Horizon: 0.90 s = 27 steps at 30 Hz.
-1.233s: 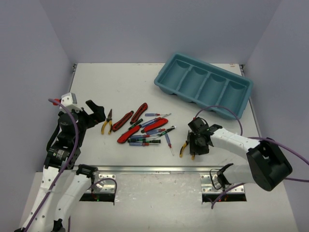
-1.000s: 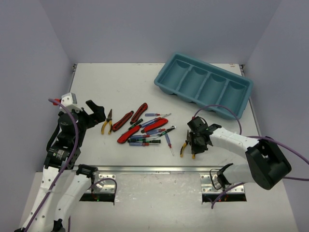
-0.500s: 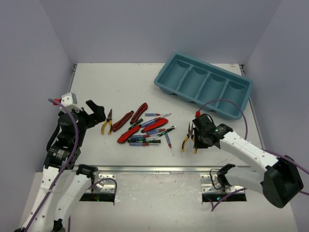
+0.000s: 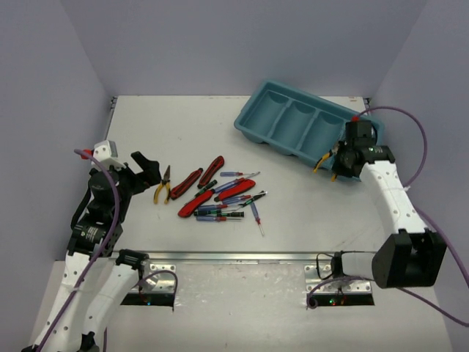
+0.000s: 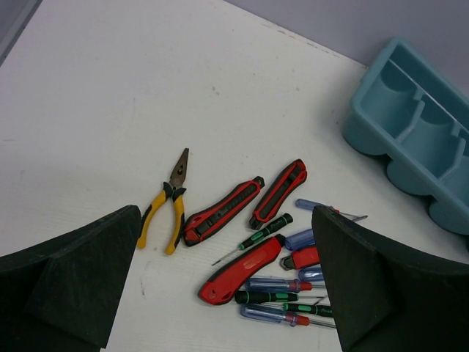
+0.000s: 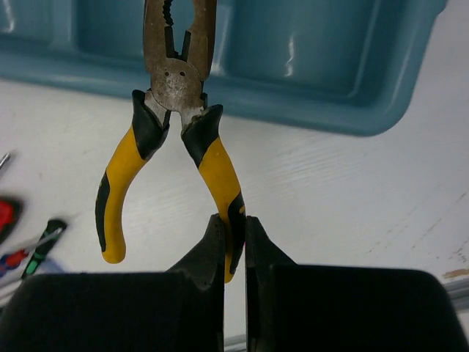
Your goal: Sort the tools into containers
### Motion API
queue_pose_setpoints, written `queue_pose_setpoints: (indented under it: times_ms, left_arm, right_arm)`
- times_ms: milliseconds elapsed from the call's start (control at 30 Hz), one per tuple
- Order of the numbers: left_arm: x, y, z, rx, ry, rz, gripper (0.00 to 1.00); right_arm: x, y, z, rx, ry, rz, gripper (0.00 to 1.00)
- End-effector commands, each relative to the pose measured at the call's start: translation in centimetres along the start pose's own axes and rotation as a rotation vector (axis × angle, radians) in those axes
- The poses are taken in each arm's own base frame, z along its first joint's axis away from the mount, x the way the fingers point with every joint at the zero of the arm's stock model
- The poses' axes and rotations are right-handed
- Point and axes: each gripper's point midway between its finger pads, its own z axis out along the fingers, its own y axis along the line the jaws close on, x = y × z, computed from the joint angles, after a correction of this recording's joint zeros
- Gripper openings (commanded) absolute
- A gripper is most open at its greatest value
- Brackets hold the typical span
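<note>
My right gripper (image 6: 234, 227) is shut on one handle of yellow-and-black pliers (image 6: 172, 110) and holds them in the air by the near right rim of the teal tray (image 4: 308, 126), their nose over the tray's near wall (image 6: 293, 103). In the top view the gripper (image 4: 338, 161) and pliers (image 4: 325, 160) sit at the tray's right end. My left gripper (image 5: 220, 293) is open and empty, above the tool pile. A second pair of pliers (image 4: 162, 183) lies left of the red cutters (image 4: 196, 202) and the screwdrivers (image 4: 227, 205).
The pile also shows in the left wrist view: pliers (image 5: 167, 209), red cutters (image 5: 242, 268), blue-and-red screwdrivers (image 5: 282, 284) and black-and-green screwdrivers (image 5: 260, 233). Grey walls close in the table on three sides. A metal rail (image 4: 234, 257) runs along the near edge.
My right gripper has lifted the pliers off the table near the pile and carried them back and to the right, up to the tray's right end. The left arm has not moved.
</note>
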Motion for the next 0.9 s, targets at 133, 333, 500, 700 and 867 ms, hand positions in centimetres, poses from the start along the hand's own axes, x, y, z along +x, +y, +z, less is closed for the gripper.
queue_pose_setpoints:
  times_ms: [133, 333, 500, 700, 867]
  left_arm:
    - [0.6, -1.5, 1.1, 0.052, 0.035, 0.021, 1.00]
    - [0.9, -1.8, 1.0, 0.063, 0.042, 0.029, 1.00]
    - [1.5, -2.2, 1.4, 0.080, 0.071, 0.044, 1.00]
    - [2.1, -2.2, 2.0, 0.065, 0.102, 0.055, 1.00]
    - [3.7, -1.2, 3.7, -0.021, 0.185, 0.074, 1.00]
  right_arm:
    - [-8.3, -6.5, 5.6, 0.205, -0.010, 0.098, 0.00]
    - [-11.4, -7.3, 8.3, 0.252, -0.027, 0.094, 0.00]
    - [-12.7, -8.1, 11.3, 0.304, 0.020, 0.074, 0.02]
    - [-13.2, -8.1, 10.2, 0.318, 0.032, 0.099, 0.61]
    - [-14.5, -7.2, 6.8, 0.259, -0.036, 0.112, 0.66]
